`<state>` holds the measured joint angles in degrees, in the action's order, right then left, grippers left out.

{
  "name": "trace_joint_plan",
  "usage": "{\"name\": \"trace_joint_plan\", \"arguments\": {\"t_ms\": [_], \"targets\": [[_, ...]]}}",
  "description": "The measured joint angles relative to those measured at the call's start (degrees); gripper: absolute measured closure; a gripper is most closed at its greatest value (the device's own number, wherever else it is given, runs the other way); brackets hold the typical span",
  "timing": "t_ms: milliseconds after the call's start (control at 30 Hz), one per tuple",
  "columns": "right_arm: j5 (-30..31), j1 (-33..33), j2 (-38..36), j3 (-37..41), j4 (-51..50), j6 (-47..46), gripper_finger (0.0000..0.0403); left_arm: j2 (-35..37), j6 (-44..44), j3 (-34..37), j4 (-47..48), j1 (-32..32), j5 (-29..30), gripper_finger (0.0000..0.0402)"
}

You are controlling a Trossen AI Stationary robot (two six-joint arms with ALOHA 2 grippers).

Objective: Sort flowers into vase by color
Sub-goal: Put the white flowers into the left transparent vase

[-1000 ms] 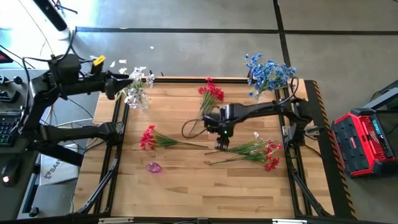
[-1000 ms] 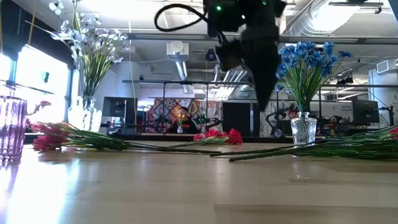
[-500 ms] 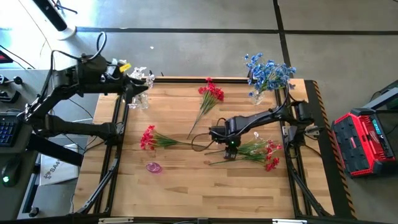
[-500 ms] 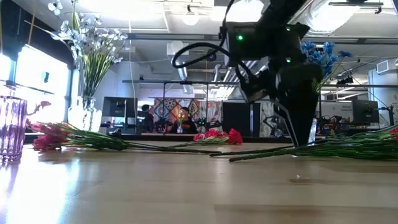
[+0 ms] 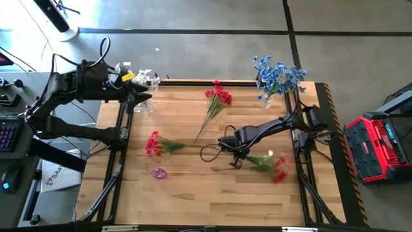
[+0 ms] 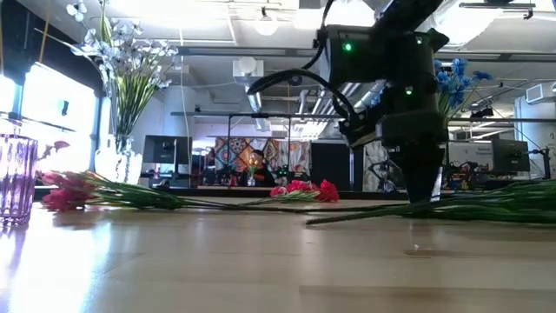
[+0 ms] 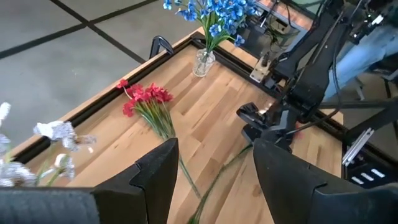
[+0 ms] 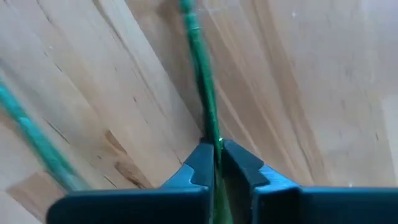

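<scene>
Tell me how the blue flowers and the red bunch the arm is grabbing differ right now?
The blue flowers stand upright in a clear glass vase at the table's far right corner; the red bunch lies flat on the wooden table. Nothing touches the blue flowers, while the right gripper is closed on the red bunch's stems. The blue flowers are already sorted; the red bunch is not. Both are artificial sprigs with thin green stems.
</scene>
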<state>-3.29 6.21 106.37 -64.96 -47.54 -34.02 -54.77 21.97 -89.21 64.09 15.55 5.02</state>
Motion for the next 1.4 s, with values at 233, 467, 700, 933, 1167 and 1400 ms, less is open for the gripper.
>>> {"name": "trace_joint_plan", "arguments": {"t_ms": [233,467,700,933,1167,1400], "targets": [[0.4,1.1,0.1,-8.8,-0.7,-6.5,0.0399,0.2,-5.7,-2.5,3.6,0.0,-0.5,0.0207],[13.5,2.4,0.1,-21.2,-12.0,-4.1,0.0401,0.1,-10.9,-3.2,3.5,0.0,-2.5,0.0207],[28.9,5.1,0.1,-33.5,-20.1,11.1,0.0402,-0.3,-14.6,-3.2,3.1,0.0,-6.9,0.0207],[38.1,6.0,0.0,-42.3,-17.5,31.7,0.0402,-1.4,-10.2,-3.2,0.5,0.0,-11.6,0.0207],[41.5,5.8,0.0,-44.6,-12.4,55.1,0.0403,-4.0,-5.1,-3.2,-2.1,-2.2,-15.6,0.0207],[45.7,5.8,0.1,-44.6,-6.0,75.5,0.0403,-9.2,-1.0,-3.2,-2.7,-5.9,-15.7,0.0207]]}}
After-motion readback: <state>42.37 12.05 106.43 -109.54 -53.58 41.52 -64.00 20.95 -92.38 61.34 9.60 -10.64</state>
